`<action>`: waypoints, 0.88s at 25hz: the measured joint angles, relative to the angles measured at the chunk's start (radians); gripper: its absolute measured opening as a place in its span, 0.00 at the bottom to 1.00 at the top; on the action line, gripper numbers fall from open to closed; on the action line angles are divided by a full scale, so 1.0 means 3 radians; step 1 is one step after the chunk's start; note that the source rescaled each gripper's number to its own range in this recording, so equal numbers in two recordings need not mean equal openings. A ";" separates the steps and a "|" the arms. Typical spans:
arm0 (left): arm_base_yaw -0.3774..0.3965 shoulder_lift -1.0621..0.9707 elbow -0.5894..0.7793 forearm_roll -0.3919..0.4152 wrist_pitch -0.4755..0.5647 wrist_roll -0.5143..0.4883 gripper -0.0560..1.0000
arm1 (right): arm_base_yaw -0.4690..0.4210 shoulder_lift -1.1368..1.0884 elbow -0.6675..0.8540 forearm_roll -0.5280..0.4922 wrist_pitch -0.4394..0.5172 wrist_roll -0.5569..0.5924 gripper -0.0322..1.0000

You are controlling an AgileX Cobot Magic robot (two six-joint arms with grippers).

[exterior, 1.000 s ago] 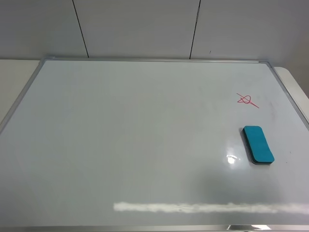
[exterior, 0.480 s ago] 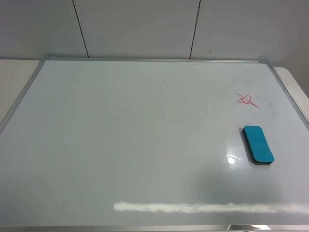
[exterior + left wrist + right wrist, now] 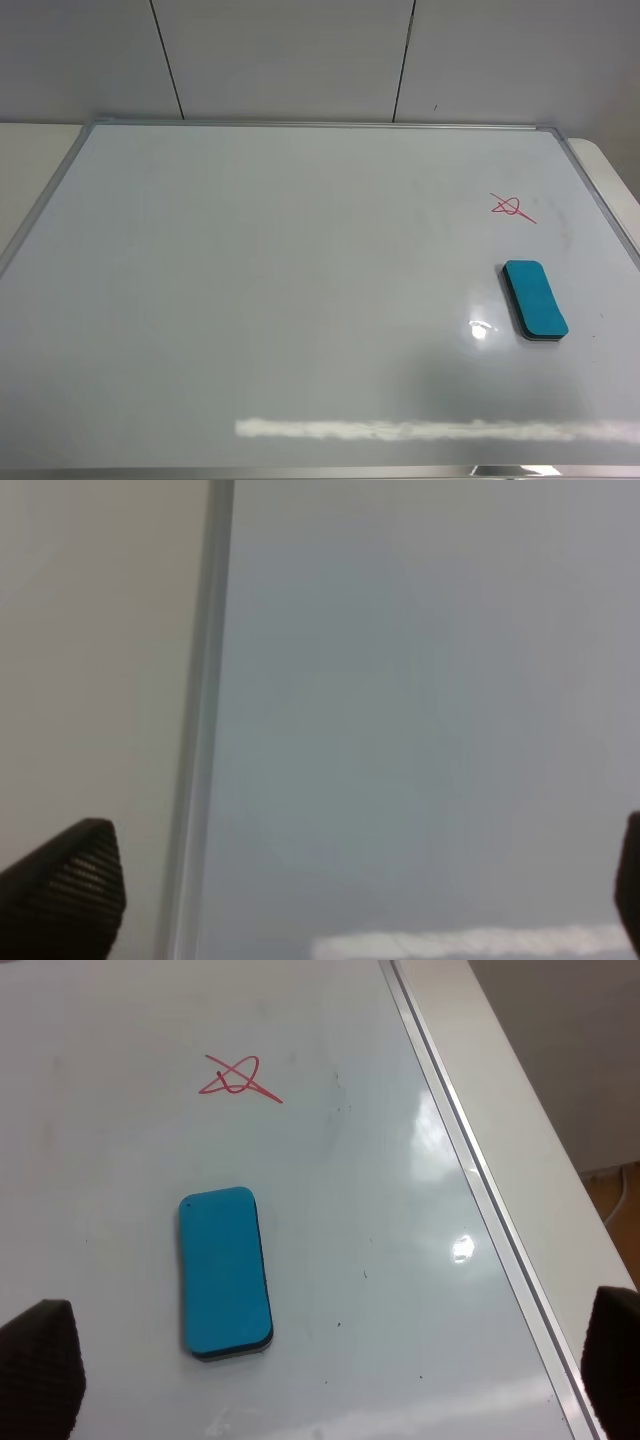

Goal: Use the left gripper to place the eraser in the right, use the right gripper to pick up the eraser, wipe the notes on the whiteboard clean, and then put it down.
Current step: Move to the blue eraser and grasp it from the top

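Note:
The teal-blue eraser (image 3: 535, 298) lies flat on the right part of the whiteboard (image 3: 280, 290), a little nearer than the red notes (image 3: 511, 207). No arm shows in the exterior high view. In the right wrist view my right gripper (image 3: 328, 1365) is open and empty, hanging above the board with the eraser (image 3: 225, 1271) between and ahead of its fingertips (image 3: 40, 1365) and the notes (image 3: 238, 1078) beyond. In the left wrist view my left gripper (image 3: 345, 890) is open and empty over the whiteboard's silver frame (image 3: 200, 730).
The whiteboard covers most of a pale table (image 3: 30, 150). Its right frame edge (image 3: 480, 1180) runs close to the eraser, with the table's strip (image 3: 520, 1110) beyond it. A grey panelled wall (image 3: 300, 55) stands behind.

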 joint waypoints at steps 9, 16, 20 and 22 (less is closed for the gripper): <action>0.0000 0.0000 0.0000 0.0001 0.0000 0.0002 1.00 | 0.0000 0.0000 0.0000 0.0000 0.0000 0.0000 1.00; 0.0000 0.0000 0.0000 0.0001 0.0000 0.0002 1.00 | 0.0000 0.0000 0.0000 0.0000 0.0000 0.0000 1.00; 0.0000 0.0000 0.0000 0.0001 0.0000 0.0002 1.00 | 0.0000 0.0000 0.0000 0.0000 0.0000 0.0000 1.00; 0.0000 0.0000 0.0000 0.0001 0.0000 0.0002 1.00 | 0.0000 0.0000 0.0000 0.0000 0.0000 0.0000 1.00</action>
